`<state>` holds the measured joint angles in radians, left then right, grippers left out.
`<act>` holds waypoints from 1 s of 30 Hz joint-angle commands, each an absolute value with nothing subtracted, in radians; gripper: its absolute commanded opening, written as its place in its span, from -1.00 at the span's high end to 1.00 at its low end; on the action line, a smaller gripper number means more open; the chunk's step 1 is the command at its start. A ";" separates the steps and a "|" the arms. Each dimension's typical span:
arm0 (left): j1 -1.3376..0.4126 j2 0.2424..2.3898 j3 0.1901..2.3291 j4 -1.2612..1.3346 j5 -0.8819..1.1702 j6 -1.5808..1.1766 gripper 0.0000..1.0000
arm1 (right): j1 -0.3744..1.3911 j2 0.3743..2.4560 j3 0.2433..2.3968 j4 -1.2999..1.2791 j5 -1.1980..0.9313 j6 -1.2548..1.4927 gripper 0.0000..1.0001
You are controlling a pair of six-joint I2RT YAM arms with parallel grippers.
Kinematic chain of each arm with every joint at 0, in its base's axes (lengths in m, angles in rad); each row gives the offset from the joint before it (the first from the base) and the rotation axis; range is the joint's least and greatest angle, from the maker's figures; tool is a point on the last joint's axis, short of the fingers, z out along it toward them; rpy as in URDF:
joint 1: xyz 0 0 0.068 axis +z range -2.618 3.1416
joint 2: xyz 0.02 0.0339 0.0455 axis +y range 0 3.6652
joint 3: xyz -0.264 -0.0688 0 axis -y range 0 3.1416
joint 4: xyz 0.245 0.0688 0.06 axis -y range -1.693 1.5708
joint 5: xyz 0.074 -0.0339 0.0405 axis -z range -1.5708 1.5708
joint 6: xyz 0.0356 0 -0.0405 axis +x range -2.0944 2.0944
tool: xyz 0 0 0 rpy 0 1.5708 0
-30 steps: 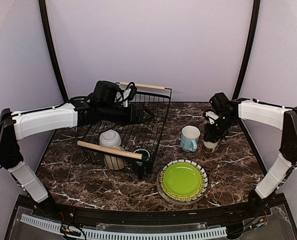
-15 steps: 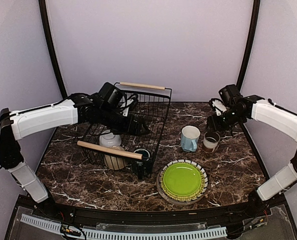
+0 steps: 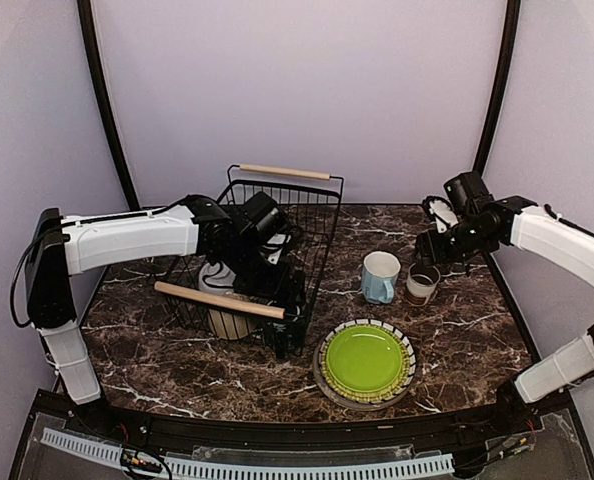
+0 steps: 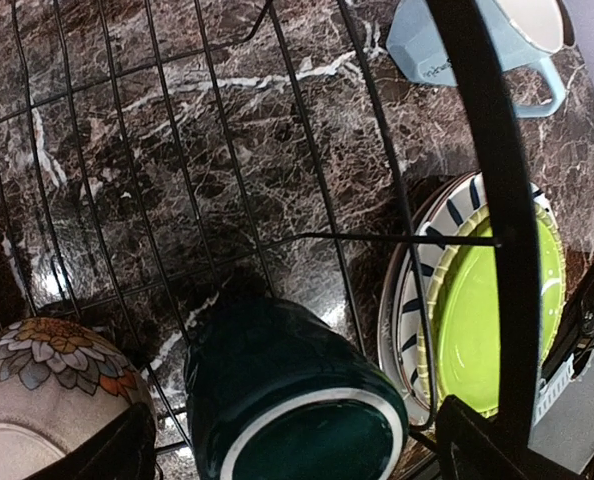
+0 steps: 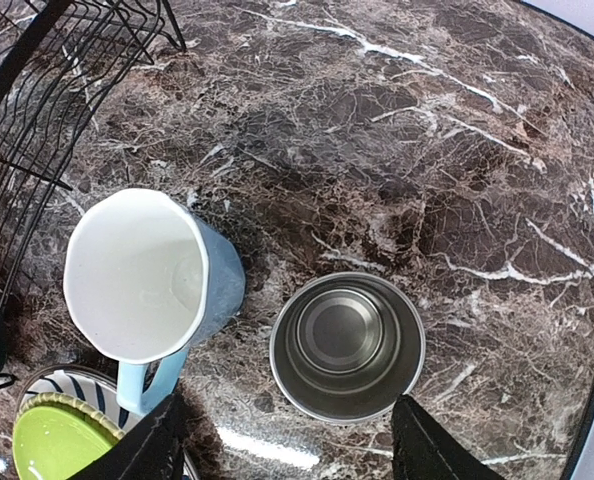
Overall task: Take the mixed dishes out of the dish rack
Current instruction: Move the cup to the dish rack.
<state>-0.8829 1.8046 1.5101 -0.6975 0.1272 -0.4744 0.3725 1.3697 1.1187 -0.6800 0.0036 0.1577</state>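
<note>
The dish rack (image 3: 322, 215) stands at the left and holds a white bowl (image 3: 217, 275), a cream bowl (image 3: 227, 322) and a dark green mug (image 4: 287, 400) standing upside down in the near right corner. My left gripper (image 3: 282, 295) is open inside the rack just above that mug, and its fingers (image 4: 127, 450) straddle it. My right gripper (image 3: 432, 245) is open and empty above the brown-white cup (image 3: 420, 285), which stands upright on the table. The light blue mug (image 3: 380, 277) stands beside the cup. A lime-green plate (image 3: 365, 360) lies on the striped plate (image 3: 407, 345).
The rack's near wooden handle (image 3: 222, 300) crosses just in front of my left gripper. The rack's wire wall (image 4: 417, 240) stands between the green mug and the plates. The purple back wall and dark corner posts bound the marble table (image 3: 477, 330).
My left arm swung right and down into the rack's near right corner, over the dark green mug. My right gripper let go of the brown-white cup and rose above it.
</note>
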 commanded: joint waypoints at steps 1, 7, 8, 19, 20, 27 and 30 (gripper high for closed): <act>-0.897 1.835 1.548 -0.772 0.101 -0.475 -0.86 | 0.376 1.317 1.077 -0.634 0.004 0.151 -0.40; -0.910 1.884 1.568 -0.807 0.084 -0.475 -0.74 | 0.375 1.298 1.053 -0.612 0.004 0.148 -0.45; -0.911 1.893 1.574 -0.814 0.078 -0.473 -0.74 | 0.376 1.298 1.051 -0.608 0.004 0.147 -0.45; -0.914 1.947 1.625 -0.927 -0.043 -0.461 -0.80 | 0.376 1.293 1.027 -0.587 0.005 0.144 -0.49; -0.916 1.948 1.629 -0.942 -0.047 -0.463 -0.84 | 0.376 1.291 1.024 -0.584 0.005 0.144 -0.49; -0.932 1.949 1.605 -0.975 -0.069 -0.484 -0.98 | 0.376 1.293 1.012 -0.558 -0.029 0.146 -0.49; -0.934 1.950 1.595 -0.961 -0.054 -0.489 -0.98 | 0.376 1.300 1.018 -0.558 -0.041 0.149 -0.50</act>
